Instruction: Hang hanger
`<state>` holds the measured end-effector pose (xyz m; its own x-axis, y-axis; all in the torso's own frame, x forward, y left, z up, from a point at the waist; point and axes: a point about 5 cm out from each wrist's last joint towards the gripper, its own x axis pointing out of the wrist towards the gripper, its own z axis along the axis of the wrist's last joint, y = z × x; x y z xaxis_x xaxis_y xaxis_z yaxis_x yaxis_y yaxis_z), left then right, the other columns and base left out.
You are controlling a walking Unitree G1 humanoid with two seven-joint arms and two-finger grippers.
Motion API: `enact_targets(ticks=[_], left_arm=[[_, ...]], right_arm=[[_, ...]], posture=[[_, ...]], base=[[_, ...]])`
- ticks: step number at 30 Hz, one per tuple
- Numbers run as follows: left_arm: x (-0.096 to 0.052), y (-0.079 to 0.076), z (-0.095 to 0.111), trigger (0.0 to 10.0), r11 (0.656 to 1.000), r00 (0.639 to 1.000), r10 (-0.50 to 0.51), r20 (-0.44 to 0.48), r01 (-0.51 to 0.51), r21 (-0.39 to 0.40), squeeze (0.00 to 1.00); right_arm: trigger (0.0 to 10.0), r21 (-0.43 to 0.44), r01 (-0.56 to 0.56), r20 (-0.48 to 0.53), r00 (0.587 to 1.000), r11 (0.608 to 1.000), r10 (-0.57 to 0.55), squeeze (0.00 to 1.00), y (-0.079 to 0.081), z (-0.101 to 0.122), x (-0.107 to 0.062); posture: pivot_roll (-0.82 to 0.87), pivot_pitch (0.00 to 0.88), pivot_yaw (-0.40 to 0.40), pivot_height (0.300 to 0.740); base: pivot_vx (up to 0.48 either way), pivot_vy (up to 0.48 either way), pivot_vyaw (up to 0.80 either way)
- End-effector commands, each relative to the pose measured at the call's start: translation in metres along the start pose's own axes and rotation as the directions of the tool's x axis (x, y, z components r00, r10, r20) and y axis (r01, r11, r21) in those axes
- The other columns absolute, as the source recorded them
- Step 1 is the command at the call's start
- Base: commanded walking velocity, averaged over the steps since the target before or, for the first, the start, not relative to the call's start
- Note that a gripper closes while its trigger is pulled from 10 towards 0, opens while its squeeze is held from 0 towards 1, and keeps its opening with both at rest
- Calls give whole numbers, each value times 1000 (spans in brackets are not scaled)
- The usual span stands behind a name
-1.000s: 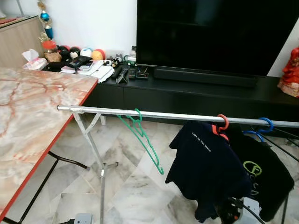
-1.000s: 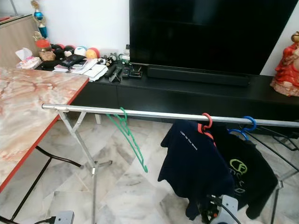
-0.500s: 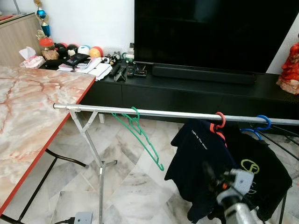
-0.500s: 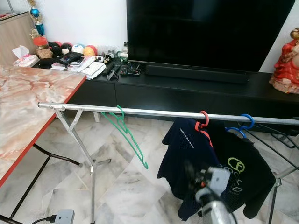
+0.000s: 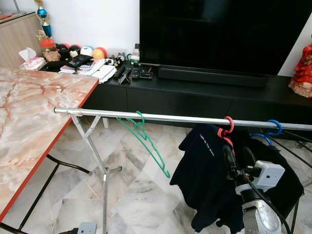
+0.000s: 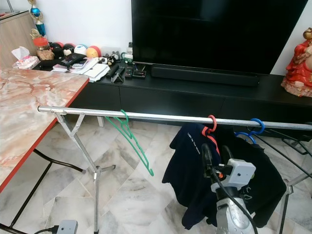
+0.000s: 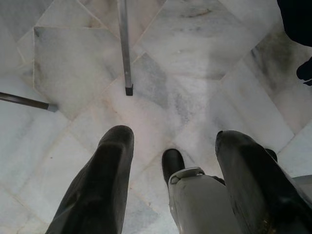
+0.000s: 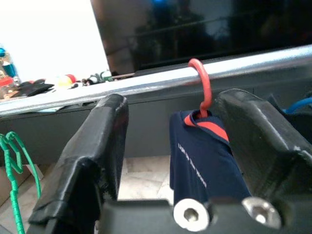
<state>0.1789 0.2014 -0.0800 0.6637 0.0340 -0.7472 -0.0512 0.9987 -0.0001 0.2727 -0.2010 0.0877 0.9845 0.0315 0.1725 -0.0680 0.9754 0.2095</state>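
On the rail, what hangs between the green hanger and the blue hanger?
In the left eye view, one red hanger carrying a dark T-shirt hangs between green hanger and blue hanger; otherwise bare rail.

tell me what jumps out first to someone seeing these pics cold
A long metal rail crosses the room in front of a big black TV, carrying one empty green hanger near its left end and, toward its right end, a dark T-shirt on a red hanger beside another on a blue hanger. The right gripper is raised, open, before the red-hangered shirt. A marble-patterned table stands at left.
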Motion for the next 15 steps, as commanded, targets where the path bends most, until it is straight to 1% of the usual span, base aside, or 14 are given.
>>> enact_targets(ticks=[1,3,6,8,14,15], left_arm=[[-1,-4,-4,10000,1000,1000,-15,-12,15,5,0],[-1,-4,-4,10000,1000,1000,-15,-12,15,5,0],[-1,-3,-4,10000,1000,1000,-13,-9,13,0,0],[-1,-2,-5,10000,1000,1000,-10,-10,10,-3,0],[-2,-1,-7,10000,1000,1000,-8,-14,8,-4,0],[-2,-1,-7,10000,1000,1000,-9,-14,8,-3,0]], right_arm=[[10000,10,-8,3,1000,1000,8,0,8,3,6],[10000,10,-8,3,1000,1000,8,0,8,3,6],[10000,29,-13,0,1000,999,13,0,17,3,11],[10000,33,-10,-16,1000,999,11,0,20,3,8],[10000,34,5,-38,999,999,-4,0,19,3,3],[10000,34,8,-43,999,999,-7,0,19,3,2]], posture=[[-7,0,-19,740],[-7,0,-19,740],[-4,0,-22,740],[-2,0,-23,740],[-7,0,-21,740],[-4,0,-23,740]], base=[[0,0,0],[0,0,0],[0,0,0],[0,0,0],[0,0,0],[240,0,0]])
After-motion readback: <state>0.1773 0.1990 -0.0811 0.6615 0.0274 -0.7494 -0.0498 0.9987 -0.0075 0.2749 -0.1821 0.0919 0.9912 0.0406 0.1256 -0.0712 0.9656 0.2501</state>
